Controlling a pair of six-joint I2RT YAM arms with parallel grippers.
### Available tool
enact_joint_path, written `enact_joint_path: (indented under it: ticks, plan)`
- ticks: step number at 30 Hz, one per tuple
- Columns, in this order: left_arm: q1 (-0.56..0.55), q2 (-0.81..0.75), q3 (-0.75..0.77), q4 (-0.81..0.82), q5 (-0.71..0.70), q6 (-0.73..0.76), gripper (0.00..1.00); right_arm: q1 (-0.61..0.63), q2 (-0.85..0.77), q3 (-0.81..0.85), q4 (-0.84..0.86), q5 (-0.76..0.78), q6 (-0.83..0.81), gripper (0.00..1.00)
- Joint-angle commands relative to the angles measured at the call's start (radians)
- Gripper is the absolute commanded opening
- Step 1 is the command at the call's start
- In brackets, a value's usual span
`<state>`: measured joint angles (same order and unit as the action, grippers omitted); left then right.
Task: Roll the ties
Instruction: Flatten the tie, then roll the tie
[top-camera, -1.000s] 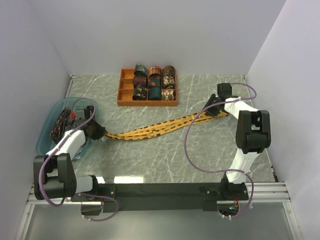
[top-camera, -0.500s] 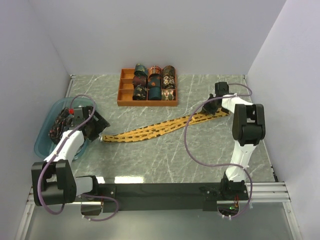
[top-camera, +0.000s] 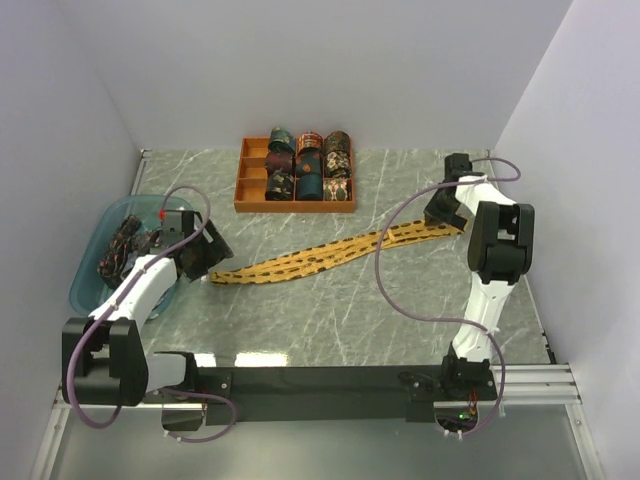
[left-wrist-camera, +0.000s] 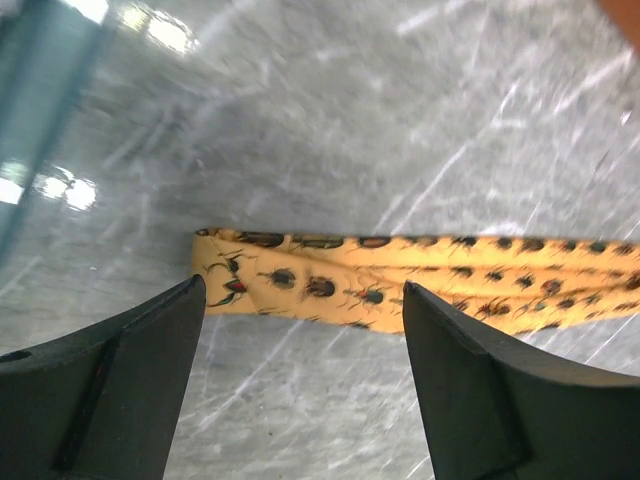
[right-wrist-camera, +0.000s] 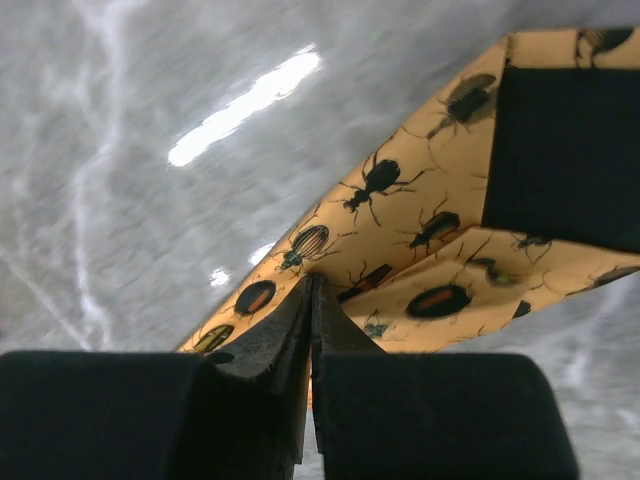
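Top external shows the mustard tie (top-camera: 310, 258) lying flat, unrolled, across the middle of the table (top-camera: 400, 310). Rolled ties (top-camera: 310, 165) fill the orange tray (top-camera: 245, 206) by the far edge. My left gripper (left-wrist-camera: 303, 292) gapes released over its narrow end; my right gripper (right-wrist-camera: 312, 290) pinches the wide end.

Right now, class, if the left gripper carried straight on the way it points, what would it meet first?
The narrow end of the yellow tie, lying flat on the table. The left gripper is open, with that end in line between its jaws; how far off is unclear.
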<state>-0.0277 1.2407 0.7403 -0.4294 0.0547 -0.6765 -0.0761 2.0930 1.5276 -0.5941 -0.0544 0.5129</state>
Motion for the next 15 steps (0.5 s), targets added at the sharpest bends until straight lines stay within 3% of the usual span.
enact_joint_path:
  ticks: [1, 10, 15]
  plan:
    - [-0.035, 0.008, 0.039, -0.015, -0.035, 0.034, 0.85, -0.045, 0.028, 0.051, -0.072, 0.094, -0.056, 0.07]
    - [-0.089, 0.022, 0.048, -0.014, -0.027, 0.078, 0.86, -0.122, 0.041, 0.109, -0.11, 0.137, -0.088, 0.1]
    - [-0.124, 0.048, 0.039, 0.006, -0.001, 0.086, 0.86, -0.156, -0.028, 0.048, -0.036, 0.133, -0.116, 0.13]
